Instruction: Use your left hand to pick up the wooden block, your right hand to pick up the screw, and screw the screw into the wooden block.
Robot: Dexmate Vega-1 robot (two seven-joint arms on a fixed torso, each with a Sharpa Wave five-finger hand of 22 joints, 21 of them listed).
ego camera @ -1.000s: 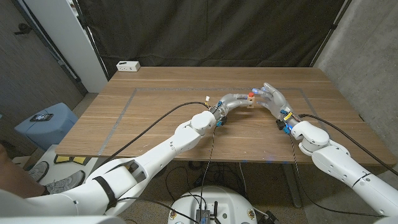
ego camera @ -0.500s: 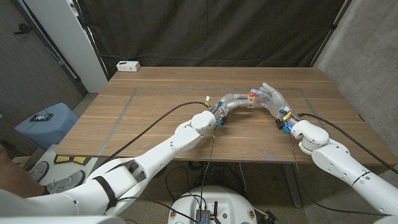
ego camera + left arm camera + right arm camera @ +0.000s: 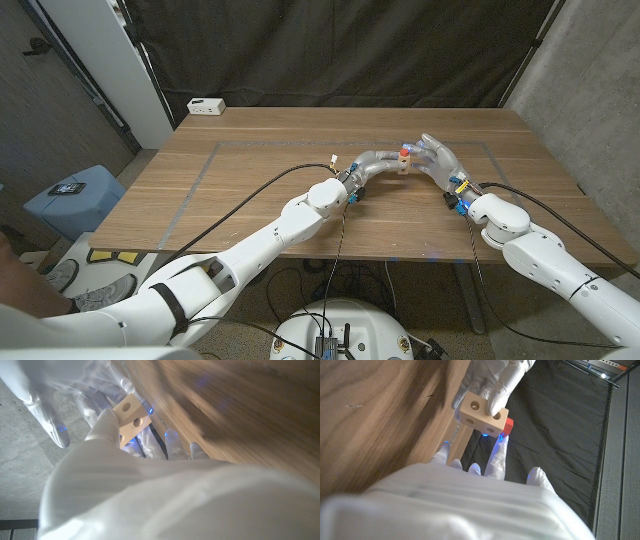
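The wooden block is held above the table by the left hand, whose fingers are closed around it; in the right wrist view the block is seen with round holes in its faces, gripped from above by these fingers. The screw, with a red head, is seen at the top of the block, and the right hand is placed against it. In the right wrist view the red head is touching the block's corner, with a fingertip of the right hand just beside it. Whether the screw is really pinched cannot be told.

A white box is seen near the far left corner of the table, well apart from both hands. A black curtain hangs behind the far edge. A blue stool with a dark small thing on it stands beside the left edge. Much bare wood is left around the hands on all sides.
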